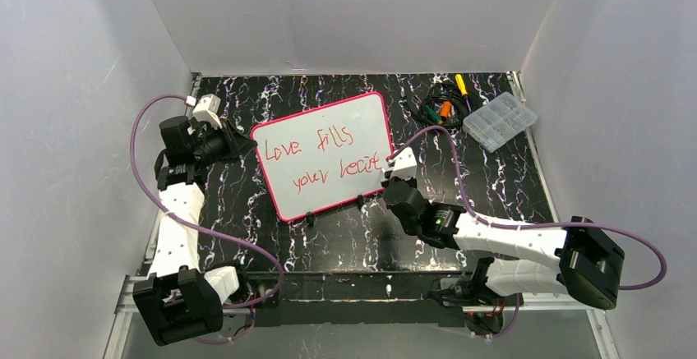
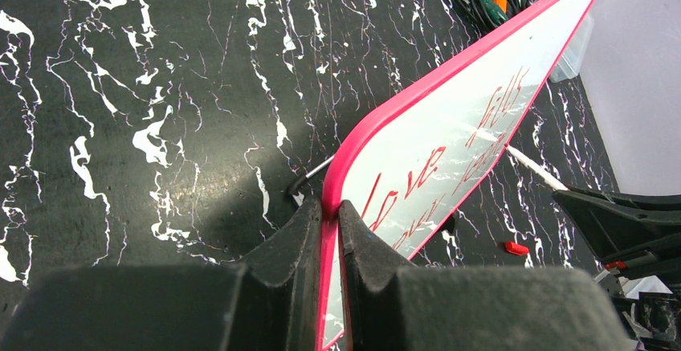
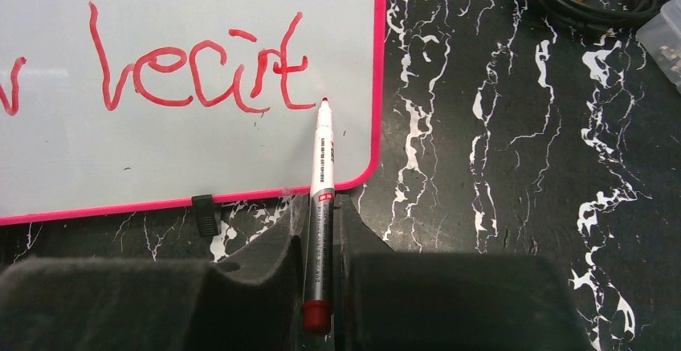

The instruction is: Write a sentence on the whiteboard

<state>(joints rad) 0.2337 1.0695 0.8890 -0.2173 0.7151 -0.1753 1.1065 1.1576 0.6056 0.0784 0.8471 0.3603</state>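
Our left claw (image 2: 330,206) pinches the rim of the whiteboard (image 1: 329,193), which we judge light, stiff and slick-faced, toward the far edge of the table (image 1: 510,178), while our right claw (image 3: 323,202) clamps the marker (image 3: 322,158) beside the sentence (image 1: 322,155)

In my right wrist view the board (image 3: 161,158) runs off the top and left edges, so of the sentence (image 3: 201,70) only "heart" and one stroke before it show. My right gripper (image 3: 321,210) hides much of the marker (image 3: 323,142). My left gripper (image 2: 329,210) covers the board's left rim. From above, the box (image 1: 500,121) contents are too small to tell, and the cables (image 1: 440,108) blur together.
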